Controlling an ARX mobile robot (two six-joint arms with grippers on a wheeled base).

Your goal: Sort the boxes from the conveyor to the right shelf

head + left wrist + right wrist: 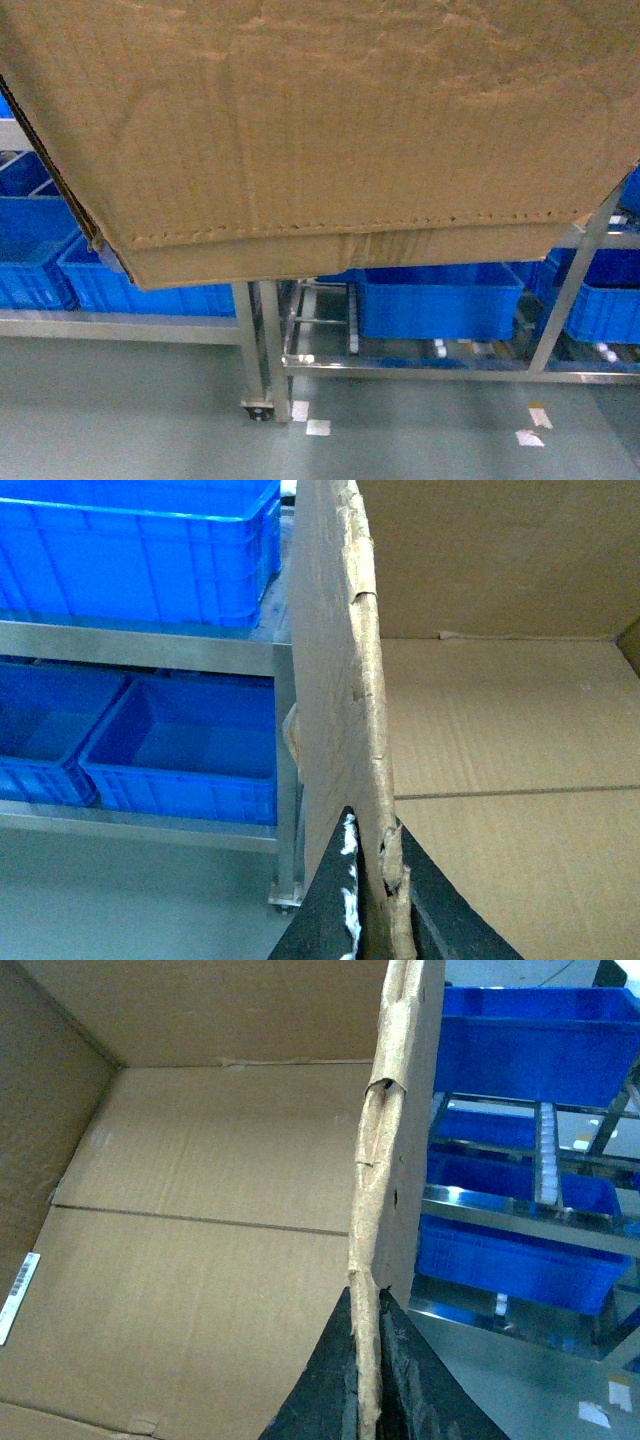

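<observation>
A large brown cardboard box (320, 130) hangs in the air and fills the upper part of the head view, its perforated line and base seam facing me. My left gripper (375, 845) is shut on the ragged top edge of the box's left wall (340, 680). My right gripper (368, 1300) is shut on the torn edge of its right wall (400, 1140). The box's inside (200, 1210) is empty. Behind and below the box stands the right shelf (570, 290), steel with metal rails (545, 1160). The conveyor is out of view.
Blue crates (440, 300) sit on the right shelf's lower tier and more blue crates (110, 285) on a steel rack (140, 645) to the left. A castor foot (258, 408) stands between the racks. White tape marks (530, 437) lie on the grey floor.
</observation>
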